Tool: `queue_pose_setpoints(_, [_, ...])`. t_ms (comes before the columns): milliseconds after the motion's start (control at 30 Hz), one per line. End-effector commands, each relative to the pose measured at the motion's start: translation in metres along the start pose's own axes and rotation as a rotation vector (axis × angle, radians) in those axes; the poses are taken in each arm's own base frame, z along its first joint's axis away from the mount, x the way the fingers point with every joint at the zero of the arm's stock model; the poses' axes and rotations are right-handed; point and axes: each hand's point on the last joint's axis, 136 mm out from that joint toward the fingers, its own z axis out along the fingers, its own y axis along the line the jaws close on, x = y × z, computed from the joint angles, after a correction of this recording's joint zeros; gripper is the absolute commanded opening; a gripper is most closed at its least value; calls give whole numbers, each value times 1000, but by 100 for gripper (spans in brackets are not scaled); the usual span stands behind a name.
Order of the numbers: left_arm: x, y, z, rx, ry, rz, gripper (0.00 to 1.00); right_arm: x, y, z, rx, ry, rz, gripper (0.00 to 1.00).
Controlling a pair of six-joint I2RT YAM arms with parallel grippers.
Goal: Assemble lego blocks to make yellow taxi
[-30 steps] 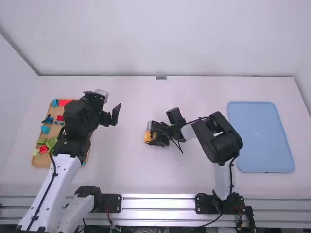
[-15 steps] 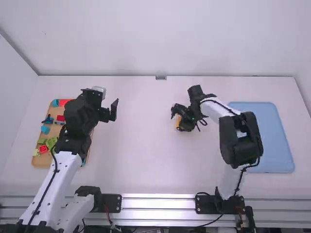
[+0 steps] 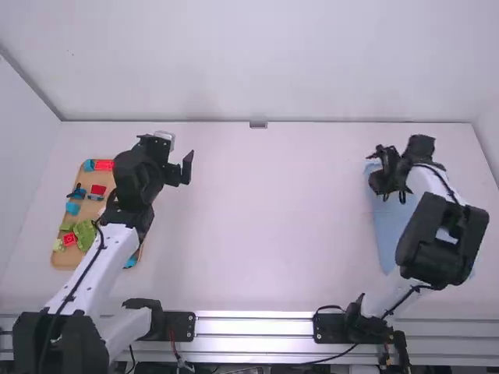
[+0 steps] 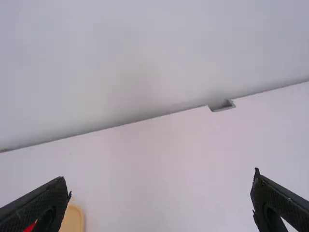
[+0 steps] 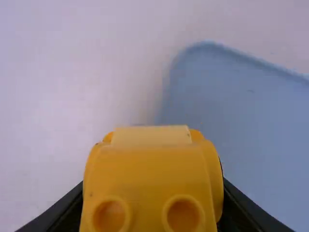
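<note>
Right gripper [image 3: 382,173] clamped around yellow toy car [image 5: 152,179]: smooth plastic, rounded sides, two round hollows. Position: above far-left corner of blue tray [image 3: 391,241], a flat, round-cornered sheet. Left gripper [image 3: 183,167], well left of blue tray: fingers spread wide.

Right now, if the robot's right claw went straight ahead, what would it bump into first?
Probably the blue tray, near one corner, touched first by the yellow toy in the right claw. Depth is unclear, so it could meet the white table beside that corner instead.
</note>
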Motion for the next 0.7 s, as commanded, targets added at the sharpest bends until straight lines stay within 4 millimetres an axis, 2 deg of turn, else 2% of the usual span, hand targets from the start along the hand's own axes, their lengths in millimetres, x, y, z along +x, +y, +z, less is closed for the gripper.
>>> queue_pose_setpoints(0, [2, 1, 5, -5, 5, -6, 99, 15, 6, 2, -52, -49, 115, 22])
queue_pose_setpoints(33, [3, 1, 7, -5, 5, -6, 99, 26, -3, 8, -25, -66, 171, 22])
queue_pose_setpoints(133, [2, 1, 8, -5, -1, -6, 99, 44, -11, 14, 8, -82, 255, 27])
queue_pose_setpoints(367, [-2, 2, 9, -8, -19, -65, 99, 90, -35, 18, 115, -38, 395, 52])
queue_pose_setpoints(400, [-2, 1, 9, -3, -20, -81, 99, 95, -37, 18, 129, -20, 405, 58])
queue_pose_setpoints(467, [-1, 1, 9, -4, -16, -81, 99, 100, -40, 17, 156, 15, 406, 93])
queue_pose_setpoints(500, [-1, 1, 9, -4, -14, -77, 99, 101, -41, 16, 169, 28, 405, 99])
queue_pose_setpoints(667, [6, -1, 8, 6, 19, -79, 97, 95, -46, -6, 244, 122, 370, 99])
